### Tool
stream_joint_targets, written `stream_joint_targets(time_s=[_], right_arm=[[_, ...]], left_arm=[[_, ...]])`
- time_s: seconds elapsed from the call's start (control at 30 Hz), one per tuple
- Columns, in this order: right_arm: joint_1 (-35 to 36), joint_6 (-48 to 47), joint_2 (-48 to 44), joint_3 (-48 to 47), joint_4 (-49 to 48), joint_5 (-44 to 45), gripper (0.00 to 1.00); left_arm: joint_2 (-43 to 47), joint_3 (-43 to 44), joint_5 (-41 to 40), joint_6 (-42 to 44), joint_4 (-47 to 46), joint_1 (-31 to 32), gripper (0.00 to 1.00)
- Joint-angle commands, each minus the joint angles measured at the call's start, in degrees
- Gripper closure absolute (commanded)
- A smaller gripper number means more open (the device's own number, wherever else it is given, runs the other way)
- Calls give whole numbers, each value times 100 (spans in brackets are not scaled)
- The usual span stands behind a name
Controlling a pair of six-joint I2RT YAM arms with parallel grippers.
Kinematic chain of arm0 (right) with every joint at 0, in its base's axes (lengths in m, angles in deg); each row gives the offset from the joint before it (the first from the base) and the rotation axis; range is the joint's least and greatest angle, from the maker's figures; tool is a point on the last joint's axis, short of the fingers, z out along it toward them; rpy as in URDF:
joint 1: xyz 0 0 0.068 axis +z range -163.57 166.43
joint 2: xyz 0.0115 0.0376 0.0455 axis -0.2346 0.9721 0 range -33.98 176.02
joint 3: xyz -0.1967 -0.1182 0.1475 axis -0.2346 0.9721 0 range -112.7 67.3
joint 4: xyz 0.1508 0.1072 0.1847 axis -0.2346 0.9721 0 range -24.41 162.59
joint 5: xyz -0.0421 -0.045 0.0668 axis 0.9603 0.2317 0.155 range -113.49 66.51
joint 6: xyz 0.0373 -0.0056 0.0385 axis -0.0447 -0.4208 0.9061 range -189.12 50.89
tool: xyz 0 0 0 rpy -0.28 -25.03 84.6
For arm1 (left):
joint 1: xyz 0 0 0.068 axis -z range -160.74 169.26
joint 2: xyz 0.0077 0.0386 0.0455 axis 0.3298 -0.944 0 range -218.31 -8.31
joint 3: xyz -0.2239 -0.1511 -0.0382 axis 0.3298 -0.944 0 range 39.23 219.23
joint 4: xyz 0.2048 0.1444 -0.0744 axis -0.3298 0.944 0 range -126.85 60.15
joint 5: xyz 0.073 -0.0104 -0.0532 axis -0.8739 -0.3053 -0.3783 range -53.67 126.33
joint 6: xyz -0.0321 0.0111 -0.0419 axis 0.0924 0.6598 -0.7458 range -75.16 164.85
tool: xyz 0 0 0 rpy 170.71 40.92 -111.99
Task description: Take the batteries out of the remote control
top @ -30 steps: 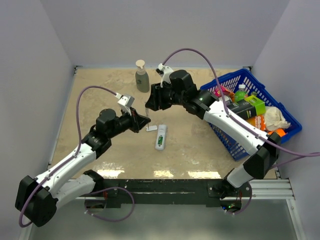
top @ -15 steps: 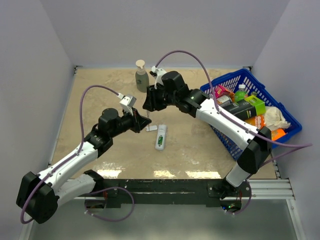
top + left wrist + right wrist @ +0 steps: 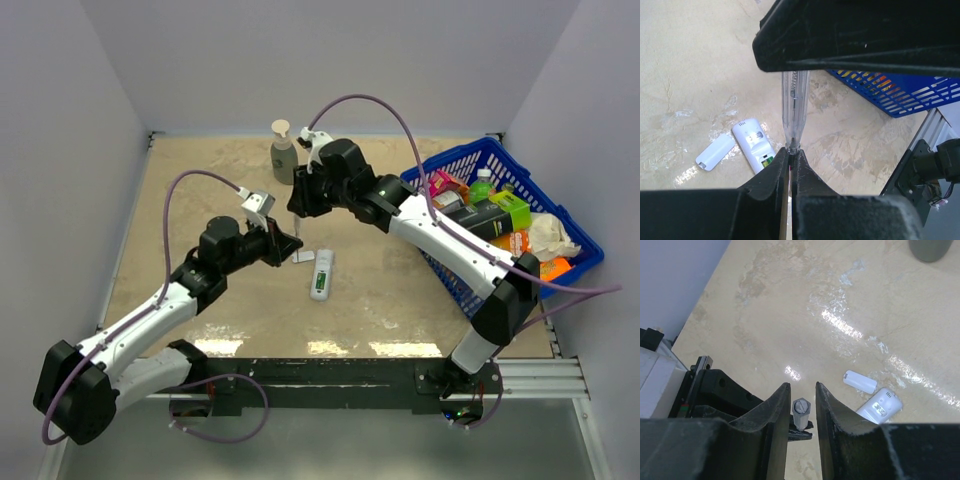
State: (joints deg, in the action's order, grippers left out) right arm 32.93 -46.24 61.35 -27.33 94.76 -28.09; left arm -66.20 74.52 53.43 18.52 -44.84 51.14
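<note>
1. Pinching a thin clear stick (image 3: 795,105) in the left gripper (image 3: 791,152), jaws fully closed on its lower end.
2. Lying mid-table, just near of both grippers: the remote control (image 3: 321,275), green batteries (image 3: 767,161) sitting in its open recess, white battery cover (image 3: 715,152) lying just left.
3. Straddling the stick's other end with the right gripper (image 3: 803,387), jaws slightly apart, slim gaps showing either side, gripping nothing.
4. Sitting at the right: blue basket (image 3: 900,95).

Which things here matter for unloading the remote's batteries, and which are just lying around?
For the job: slim grey-white plastic remote control, green batteries in it, flat white cover piece, clear plastic stick.
Lying about: grey pump bottle, blue plastic basket.
</note>
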Motion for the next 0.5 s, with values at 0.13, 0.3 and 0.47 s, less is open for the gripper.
stream_joint_targets(time_s=[0.13,0.3,0.47], right_arm=[[8,-116,47,-310,124,100,74],[8,-151,126,-372,265,56,70],[8,-222,170,-398,344,21,78]], left_arm=[[-12,119,-154,216,-142,46,100],[-3,119,-164,251,-133,38,100],[-21,119,-146,295,-124,38,100]])
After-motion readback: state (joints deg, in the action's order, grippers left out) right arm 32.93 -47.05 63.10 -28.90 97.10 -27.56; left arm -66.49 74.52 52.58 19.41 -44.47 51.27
